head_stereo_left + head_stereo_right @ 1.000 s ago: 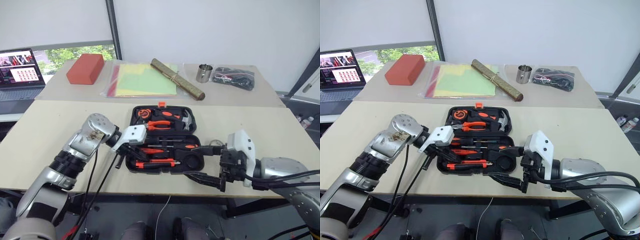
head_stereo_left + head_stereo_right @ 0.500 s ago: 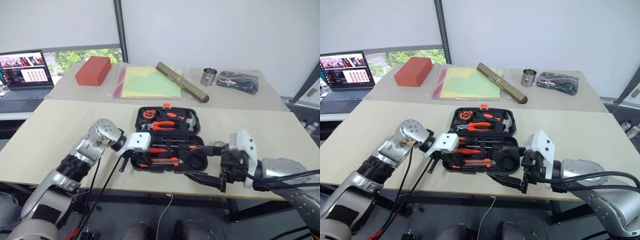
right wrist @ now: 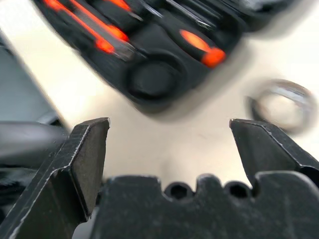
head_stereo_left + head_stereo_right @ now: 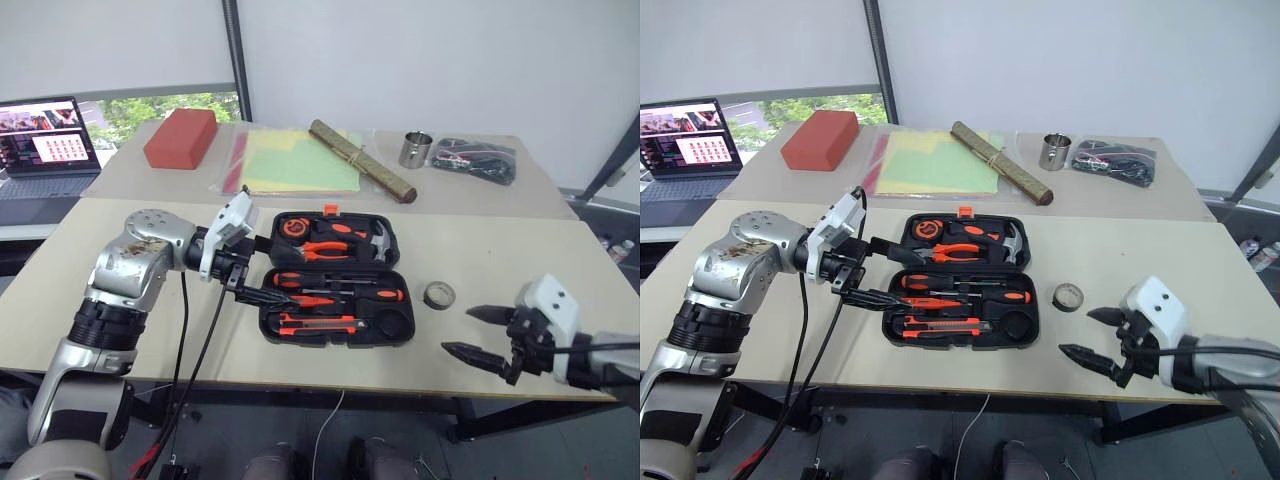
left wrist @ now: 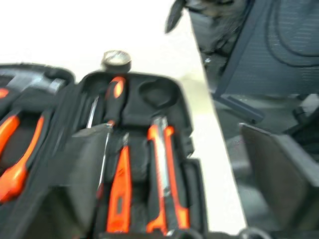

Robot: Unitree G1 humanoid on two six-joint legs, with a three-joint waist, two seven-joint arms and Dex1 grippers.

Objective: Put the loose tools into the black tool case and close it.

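The black tool case (image 4: 392, 328) lies open in the middle of the near table. Its near half holds long orange-and-black screwdrivers (image 4: 345, 294) and an orange utility knife (image 4: 316, 323); a round recess (image 3: 153, 79) at its right end is empty. A small grey tape roll (image 4: 438, 294) lies on the table just right of the case. My left gripper (image 4: 278, 270) hangs open above the case's left end, pointing right, nothing between its fingers. Right of the case and nearer the front edge, my right gripper (image 4: 456, 330) stands open and empty, short of the tape roll (image 3: 281, 104).
The case's far half holds pliers (image 4: 335, 249), a hammer (image 4: 378, 240) and a tape measure (image 4: 290, 226). On the far table lie a red block (image 4: 180, 137), coloured folders (image 4: 297, 160), a wooden roll (image 4: 358, 173), a metal cup (image 4: 414, 149) and a black cable bag (image 4: 476, 158). A laptop (image 4: 42, 140) stands far left.
My left gripper has opened and risen from the case's left end. My right arm has swung right, away from the case, uncovering the tape roll. The camera also shifted.
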